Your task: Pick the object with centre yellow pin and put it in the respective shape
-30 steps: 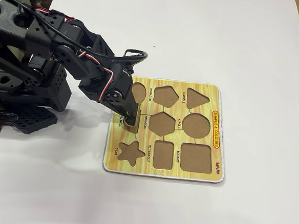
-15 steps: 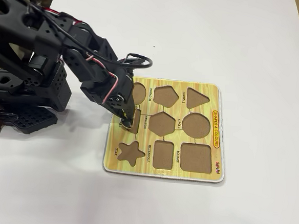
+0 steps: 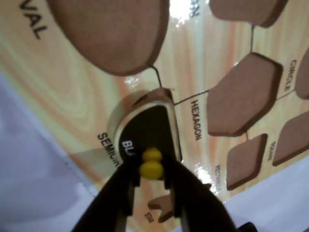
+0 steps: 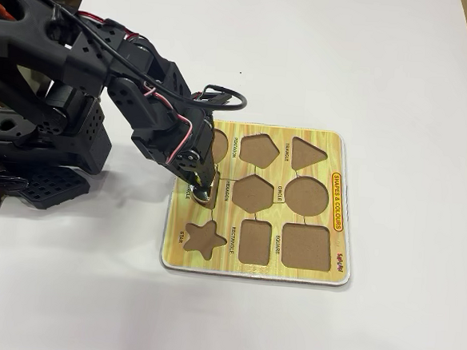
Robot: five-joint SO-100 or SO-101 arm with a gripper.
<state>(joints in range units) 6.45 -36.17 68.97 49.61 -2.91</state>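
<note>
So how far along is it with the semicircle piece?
Picked and carried: the semicircle piece sits at the SEMICIRCLE cutout, its far edge apparently riding on the rim. In hand: the hand grips its yellow knob. Left: seat it flat, release.

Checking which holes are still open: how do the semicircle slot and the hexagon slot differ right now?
The semicircle slot holds a black piece gripped by its yellow knob; the hexagon slot is empty bare brown. The semicircle slot has a curved edge; the hexagon slot is all straight sides. Both are cut into one yellow board.
</note>
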